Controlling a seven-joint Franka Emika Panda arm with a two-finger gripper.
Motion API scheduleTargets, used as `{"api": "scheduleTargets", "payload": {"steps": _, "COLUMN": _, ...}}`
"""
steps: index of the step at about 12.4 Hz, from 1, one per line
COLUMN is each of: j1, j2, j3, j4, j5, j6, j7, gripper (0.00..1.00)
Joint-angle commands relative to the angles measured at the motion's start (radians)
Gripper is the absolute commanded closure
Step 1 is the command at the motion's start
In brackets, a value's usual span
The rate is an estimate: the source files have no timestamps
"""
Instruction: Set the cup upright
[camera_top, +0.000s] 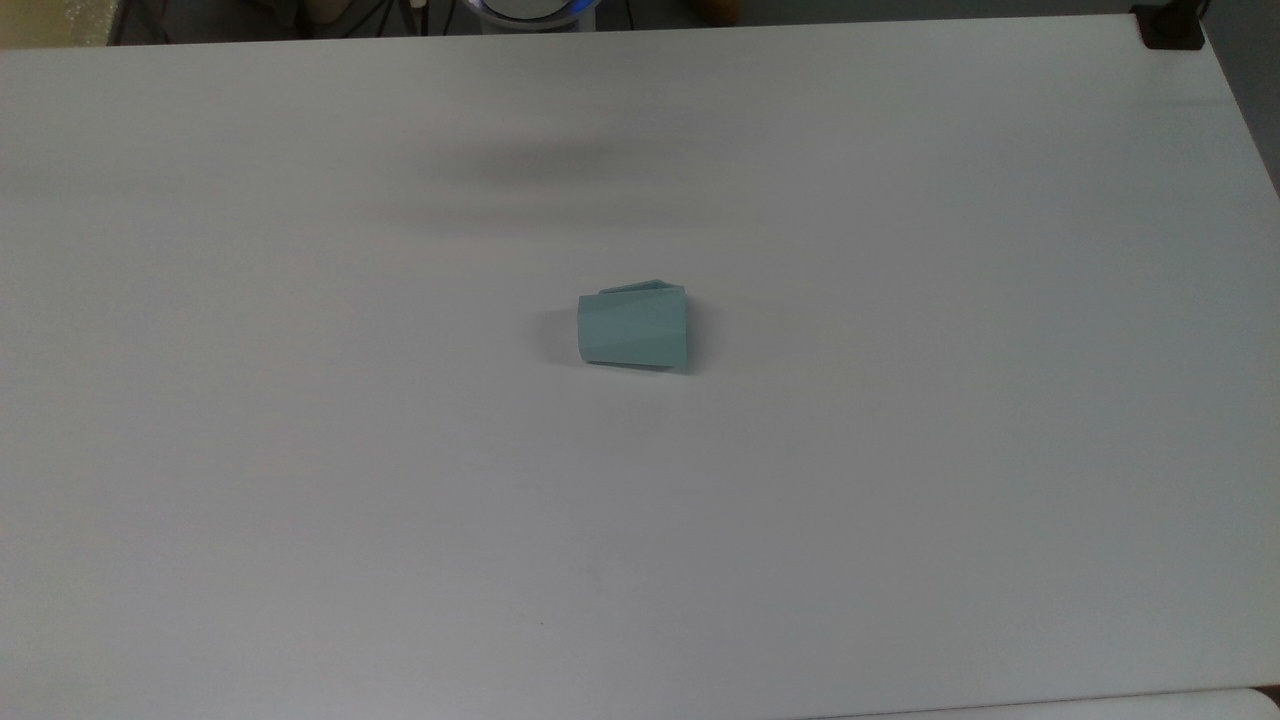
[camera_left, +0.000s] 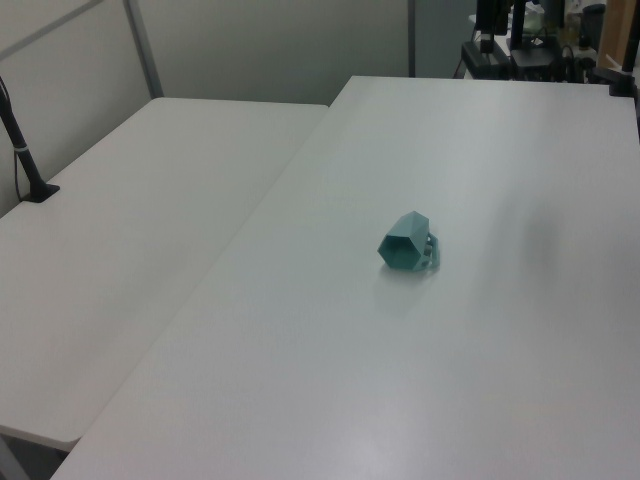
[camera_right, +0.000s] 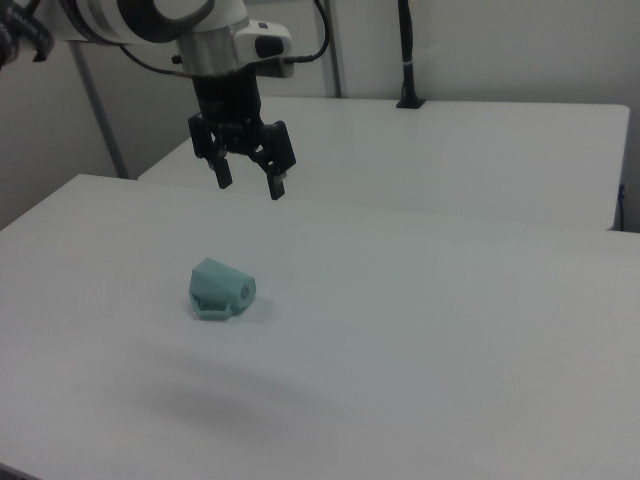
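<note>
Lying on its side mid-table (camera_top: 300, 450), the cup (camera_top: 633, 329) looks light, rigid and slippery; grip across opposite facets near the rim. The gripper (camera_right: 249, 181) hangs above the cup, jaws spread, empty.

**Matt plastic on a smooth white top**

Below the black, matt-finished end effector (camera_right: 248, 186), a pale teal cup (camera_top: 633, 328) of smooth, faceted plastic lies on a white surface (camera_top: 900, 480) with a smooth, faintly sheened laminate look. The arm's casing above appears glossy white.
</note>
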Motion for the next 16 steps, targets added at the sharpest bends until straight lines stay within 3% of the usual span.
{"api": "scheduleTargets", "payload": {"steps": 1, "j1": 0.002, "j2": -0.036, "j3": -0.001, "j4": -0.021, "j5": 0.014, "j6": -0.021, "j7": -0.021, "gripper": 0.00}}
{"api": "scheduleTargets", "payload": {"steps": 8, "j1": 0.005, "j2": -0.023, "j3": -0.001, "j4": -0.020, "j5": 0.029, "j6": -0.021, "j7": -0.015, "gripper": 0.00}}
{"api": "scheduleTargets", "payload": {"steps": 11, "j1": 0.022, "j2": 0.007, "j3": 0.025, "j4": -0.003, "j5": 0.011, "j6": -0.022, "j7": 0.009, "gripper": 0.00}}
{"api": "scheduleTargets", "payload": {"steps": 13, "j1": 0.065, "j2": 0.039, "j3": 0.065, "j4": 0.033, "j5": -0.023, "j6": -0.021, "j7": 0.057, "gripper": 0.00}}
{"api": "scheduleTargets", "payload": {"steps": 16, "j1": 0.148, "j2": 0.093, "j3": 0.067, "j4": 0.088, "j5": -0.057, "j6": -0.016, "j7": 0.109, "gripper": 0.00}}
